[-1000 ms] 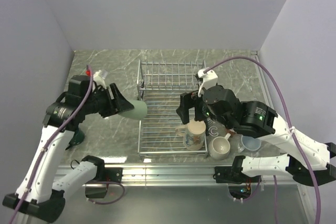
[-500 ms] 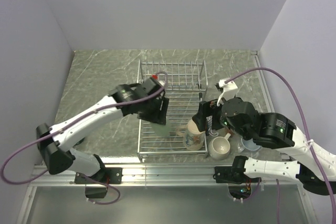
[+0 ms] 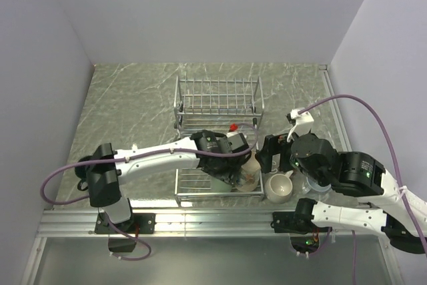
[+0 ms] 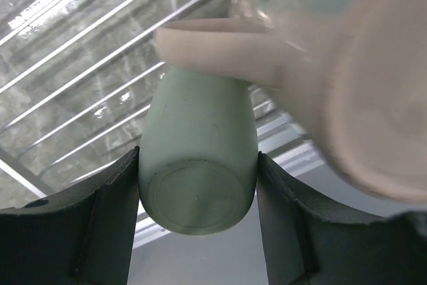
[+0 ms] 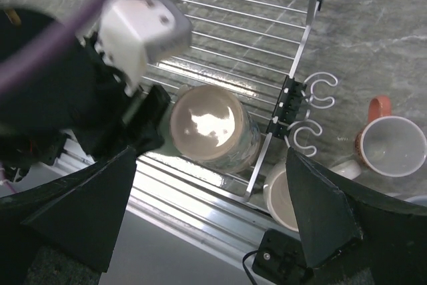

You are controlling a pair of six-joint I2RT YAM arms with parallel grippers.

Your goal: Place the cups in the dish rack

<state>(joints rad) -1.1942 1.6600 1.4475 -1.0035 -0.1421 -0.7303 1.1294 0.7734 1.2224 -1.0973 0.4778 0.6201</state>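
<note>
Tan mug (image 5: 210, 125) sits in the dish rack (image 3: 217, 91) as the left gripper (image 4: 199, 211) clasps the light green mug (image 4: 200, 138) above it; right gripper (image 5: 212, 165) gapes empty; cream mug (image 3: 279, 187), salmon-red mug (image 5: 390, 145), perhaps others, wait outside.

arms (image 3: 153, 158): white links, black joints | cables (image 3: 347, 99): purple | left hand (image 4: 197, 165) fingers (image 4: 100, 231): dark grey | wrist connector (image 5: 143, 28): white, red-tipped

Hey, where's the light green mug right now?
In the left wrist view, the light green mug is gripped by the left gripper, above the near right corner of the dish rack, right beside the tan mug standing there.
</note>
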